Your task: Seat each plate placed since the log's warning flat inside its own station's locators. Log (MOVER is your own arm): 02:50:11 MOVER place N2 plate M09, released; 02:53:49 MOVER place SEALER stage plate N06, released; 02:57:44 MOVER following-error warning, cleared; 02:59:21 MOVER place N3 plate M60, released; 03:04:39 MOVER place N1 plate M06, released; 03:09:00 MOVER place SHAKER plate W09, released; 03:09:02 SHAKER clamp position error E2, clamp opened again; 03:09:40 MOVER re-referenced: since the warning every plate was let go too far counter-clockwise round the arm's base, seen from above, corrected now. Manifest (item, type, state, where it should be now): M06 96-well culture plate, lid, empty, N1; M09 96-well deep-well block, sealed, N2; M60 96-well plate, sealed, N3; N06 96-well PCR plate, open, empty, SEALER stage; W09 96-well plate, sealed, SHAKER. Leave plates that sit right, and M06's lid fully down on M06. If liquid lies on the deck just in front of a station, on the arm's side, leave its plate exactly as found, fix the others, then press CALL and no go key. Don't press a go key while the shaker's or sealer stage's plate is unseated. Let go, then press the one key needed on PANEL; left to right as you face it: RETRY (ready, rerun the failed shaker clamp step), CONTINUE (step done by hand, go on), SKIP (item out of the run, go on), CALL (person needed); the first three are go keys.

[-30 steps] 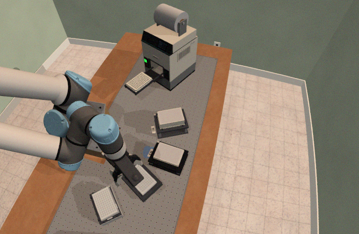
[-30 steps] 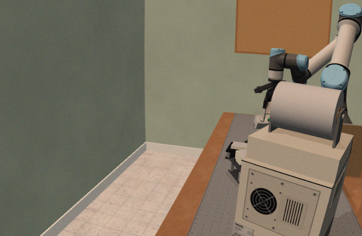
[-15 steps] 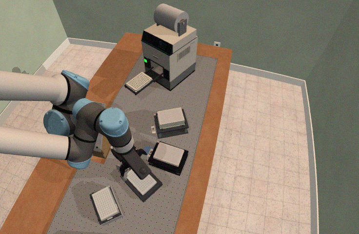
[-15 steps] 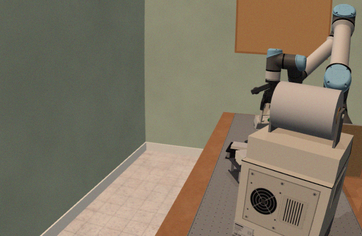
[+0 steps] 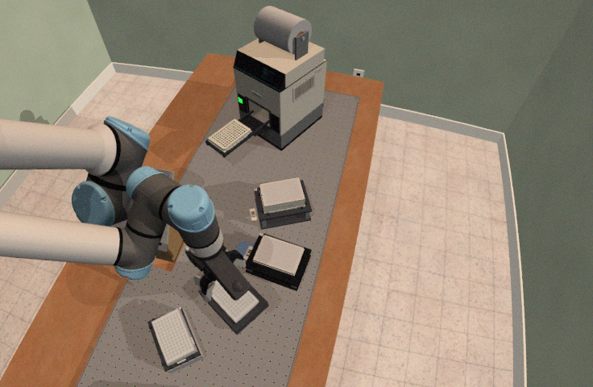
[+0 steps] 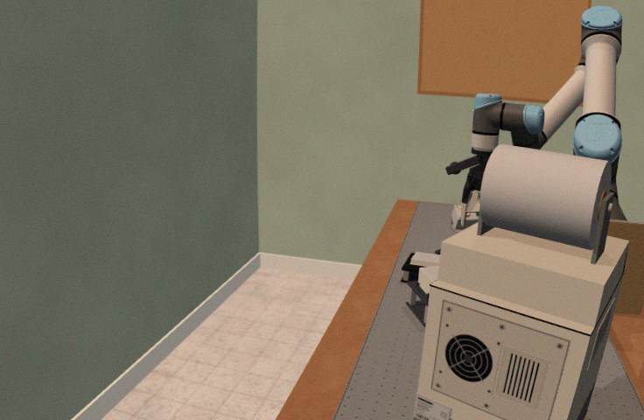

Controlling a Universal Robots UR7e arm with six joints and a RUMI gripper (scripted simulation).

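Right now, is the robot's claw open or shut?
Open. The claw hangs over a plate with its fingers spread wide and nothing held between them; the arm hides most of it from the top.

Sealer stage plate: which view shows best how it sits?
Top view. The open white well plate lies in full sight on the stage in front of the sealer, its well grid and outline clear. In the exterior view the sealer's back blocks that side; the stage plate cannot be seen at all.
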